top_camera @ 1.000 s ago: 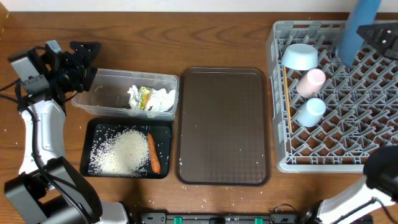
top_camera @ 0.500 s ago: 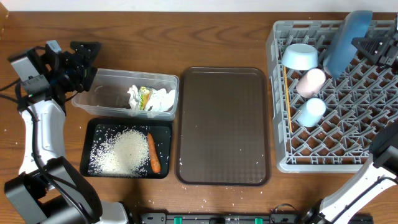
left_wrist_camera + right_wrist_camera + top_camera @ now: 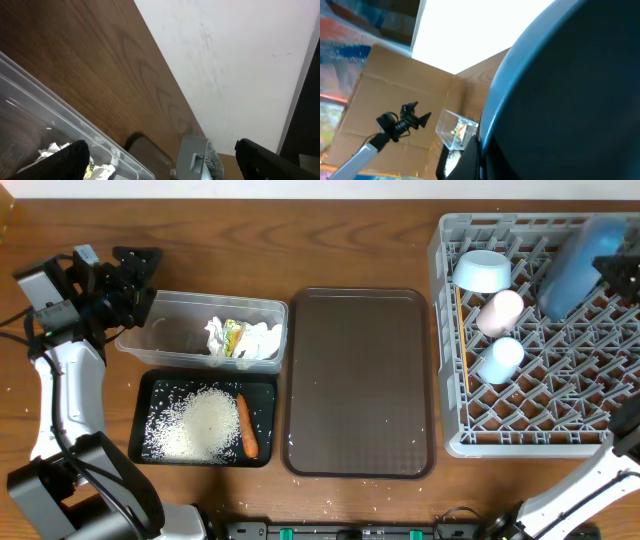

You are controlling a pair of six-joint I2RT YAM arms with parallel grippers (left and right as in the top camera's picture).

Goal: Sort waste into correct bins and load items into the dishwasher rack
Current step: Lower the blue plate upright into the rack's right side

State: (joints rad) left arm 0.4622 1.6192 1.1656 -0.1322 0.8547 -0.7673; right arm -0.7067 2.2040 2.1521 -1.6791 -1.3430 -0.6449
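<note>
Gripping the blue plate [image 3: 575, 265] by its edge, the right gripper [image 3: 618, 272] holds it tilted over the back right of the grey rack [image 3: 540, 435]. The overhead frame cuts off most of that gripper, the plate fills much of its wrist camera's view, and whether the plate touches the pegs is unclear. Along the rack's left side sit the bowl [image 3: 482, 270], pink cup [image 3: 500, 312], light-blue cup [image 3: 498, 360] and chopsticks [image 3: 462, 340]. The left gripper [image 3: 140, 275] hangs beside the clear tub [image 3: 170, 330]; its wrist view shows its fingers [image 3: 70, 160] spread wide, empty. Tissues [image 3: 258, 338] and wrapper [image 3: 234, 335] lie in the tub, rice [image 3: 195, 425] and carrot [image 3: 245, 425] in the black tray [image 3: 150, 382].
</note>
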